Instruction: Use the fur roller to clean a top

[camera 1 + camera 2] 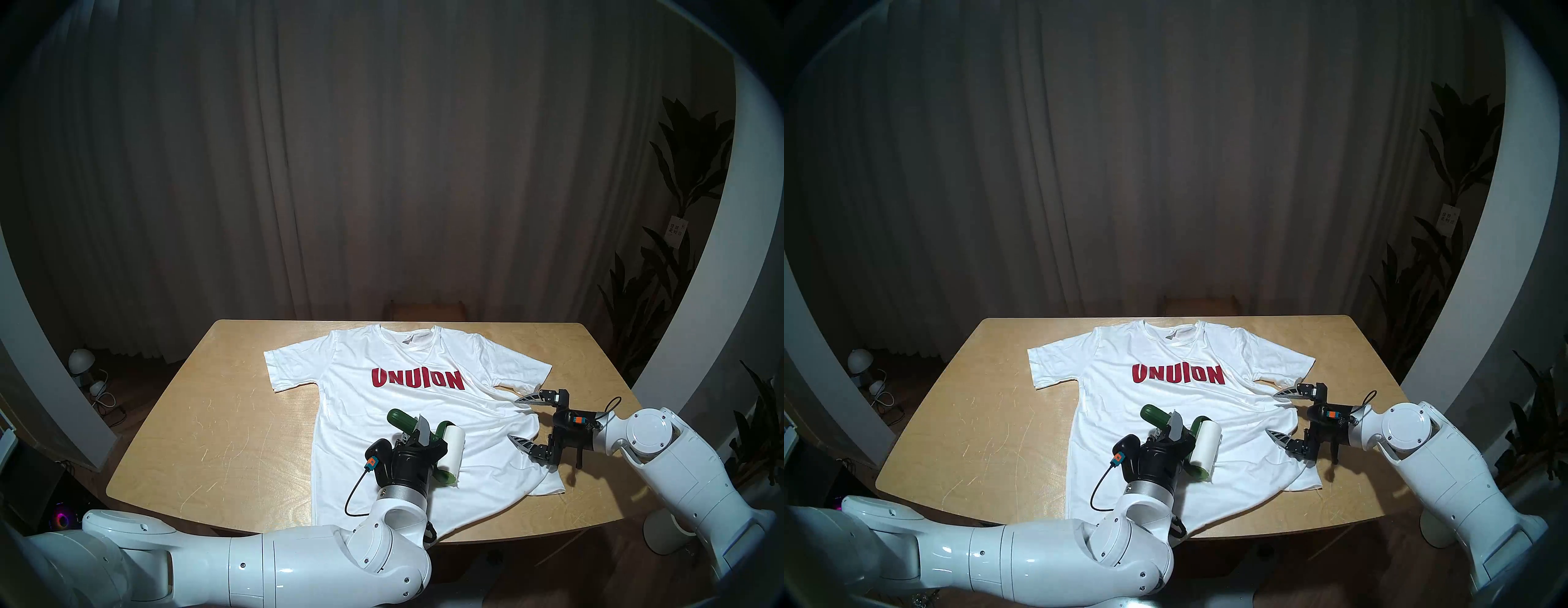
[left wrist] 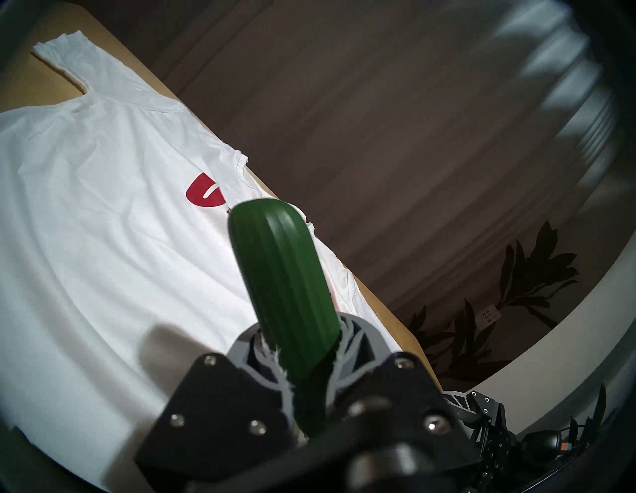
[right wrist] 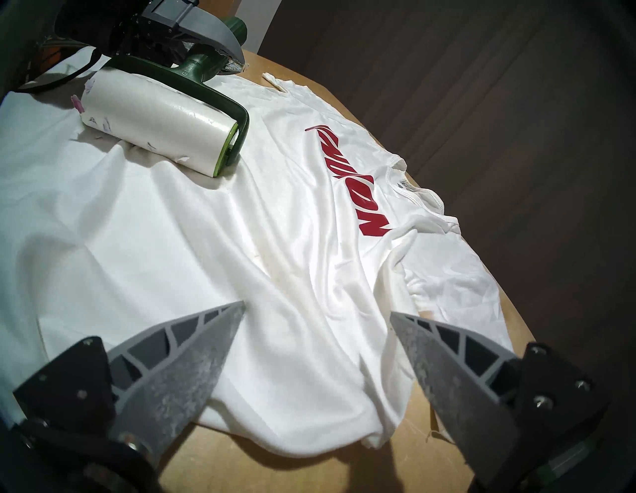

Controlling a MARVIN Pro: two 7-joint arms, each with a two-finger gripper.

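The top (image 1: pixel 360 407) (image 1: pixel 1123 395) (image 2: pixel 103 206) (image 3: pixel 241 258), a white T-shirt with red "UNUION" lettering, lies spread on the table, its right side bunched into folds. The fur roller (image 1: pixel 450 452) (image 1: pixel 1204 446) (image 2: pixel 285 275) (image 3: pixel 155 120) rests its white roll on the shirt's lower middle. My left gripper (image 1: pixel 418 433) (image 1: pixel 1176 424) is shut on the roller's dark green handle. At the shirt's right edge my right gripper (image 1: pixel 513 418) (image 1: pixel 1272 414) (image 3: pixel 316 308) stands open, its fingers straddling the bunched fabric with nothing held between them.
The wooden table (image 1: pixel 212 424) shows bare surface left of the shirt and along the right edge. A wooden stool (image 1: pixel 426 310) stands behind the table before a curtain. Dark plants (image 1: pixel 679 212) stand at the right, and a lamp (image 1: pixel 80 361) sits on the floor at the left.
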